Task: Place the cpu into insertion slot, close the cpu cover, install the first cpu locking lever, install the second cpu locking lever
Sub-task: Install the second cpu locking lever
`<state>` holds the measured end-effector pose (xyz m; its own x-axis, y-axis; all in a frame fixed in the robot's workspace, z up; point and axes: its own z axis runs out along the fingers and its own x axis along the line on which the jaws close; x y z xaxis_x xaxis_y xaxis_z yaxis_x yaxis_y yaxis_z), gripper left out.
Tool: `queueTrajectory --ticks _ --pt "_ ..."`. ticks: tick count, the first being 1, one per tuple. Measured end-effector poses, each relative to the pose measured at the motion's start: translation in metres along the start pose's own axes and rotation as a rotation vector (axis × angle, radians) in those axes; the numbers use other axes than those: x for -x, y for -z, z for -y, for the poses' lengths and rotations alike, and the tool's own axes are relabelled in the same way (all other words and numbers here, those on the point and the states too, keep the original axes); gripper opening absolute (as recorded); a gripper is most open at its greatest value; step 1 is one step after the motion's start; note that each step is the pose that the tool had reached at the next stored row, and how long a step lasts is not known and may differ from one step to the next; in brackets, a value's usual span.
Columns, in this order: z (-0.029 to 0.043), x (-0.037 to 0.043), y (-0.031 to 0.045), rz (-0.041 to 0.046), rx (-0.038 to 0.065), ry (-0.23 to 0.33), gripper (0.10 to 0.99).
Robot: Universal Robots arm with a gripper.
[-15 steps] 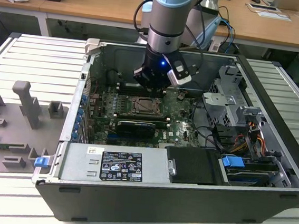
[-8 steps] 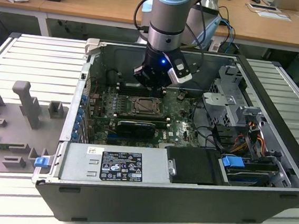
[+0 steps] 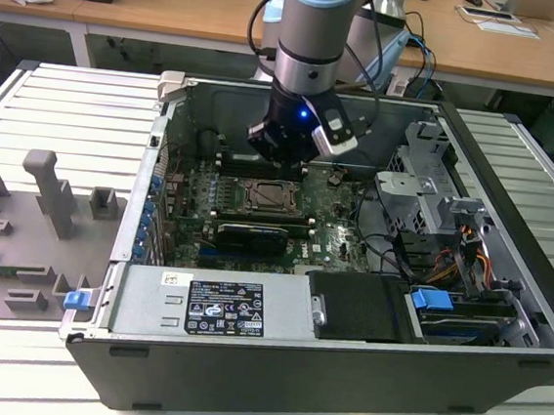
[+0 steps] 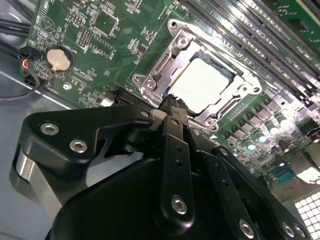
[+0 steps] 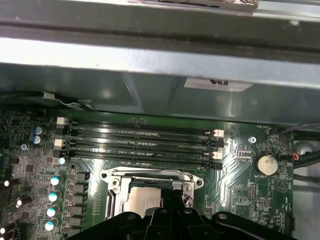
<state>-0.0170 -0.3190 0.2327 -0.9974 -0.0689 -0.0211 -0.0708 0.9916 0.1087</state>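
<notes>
1. sitting in the insertion slot (image 4: 202, 85), the cpu (image 4: 205, 82) shows its pale silver-grey top through the cut-out of the cpu cover (image 4: 165, 70), which lies flat and closed over it in the second wrist view.
2. in the first wrist view the same chip (image 5: 142, 200) sits within the silver frame (image 5: 150, 176) on the green board (image 5: 240, 175), beside four long black memory slots (image 5: 140, 145).
3. a round coin battery (image 5: 265, 163) lies on the board, apart from the socket.
4. the gripper (image 4: 172, 107) hangs just above the far edge of the socket; its fingers look drawn together with nothing between them.
5. in the exterior view the arm (image 3: 318, 35) reaches down into the open computer case (image 3: 340, 371), the gripper (image 3: 287, 150) over the socket (image 3: 270, 197).
6. the case rests on a slatted table (image 3: 51, 107), with grey plastic holders (image 3: 47, 195) towards the exterior view's left.
</notes>
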Motion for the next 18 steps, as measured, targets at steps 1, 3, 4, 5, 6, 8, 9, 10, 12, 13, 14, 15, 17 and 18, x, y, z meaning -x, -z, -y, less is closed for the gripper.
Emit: queueTrajectory --ticks 1,3,4,5,6,8,9,10,12,13,14,15,17,18 --pt "0.0012 -0.0001 0.0001 0.0000 0.000 0.000 0.106" --pt "0.0026 -0.0002 0.0003 0.0001 0.000 0.000 0.106" --pt "0.0031 -0.0002 0.0003 0.0001 0.000 0.000 0.106" --pt "0.0031 -0.0002 0.0006 0.0000 0.000 0.000 0.106" --pt "0.0031 -0.0002 0.0012 -0.0001 -0.001 0.000 0.106" --pt "0.0025 -0.0001 0.0065 -0.0001 -0.001 0.000 0.106" --pt "0.0023 0.0000 0.0085 -0.0001 -0.001 0.000 0.106" --pt "0.0021 0.0000 0.0098 -0.0001 -0.002 0.000 0.106" --pt "0.0025 0.0000 0.0109 -0.0001 -0.002 0.000 0.106" --pt "0.0052 -0.0002 0.0112 -0.0001 -0.002 0.000 0.106" --pt "0.0063 -0.0003 0.0113 -0.0001 -0.002 0.000 0.106" --pt "0.0071 -0.0003 0.0114 -0.0001 -0.002 0.000 0.106" --pt "0.0102 -0.0006 0.0117 -0.0002 -0.003 0.000 0.106" --pt "0.0110 -0.0006 0.0118 -0.0002 -0.004 0.000 0.106"
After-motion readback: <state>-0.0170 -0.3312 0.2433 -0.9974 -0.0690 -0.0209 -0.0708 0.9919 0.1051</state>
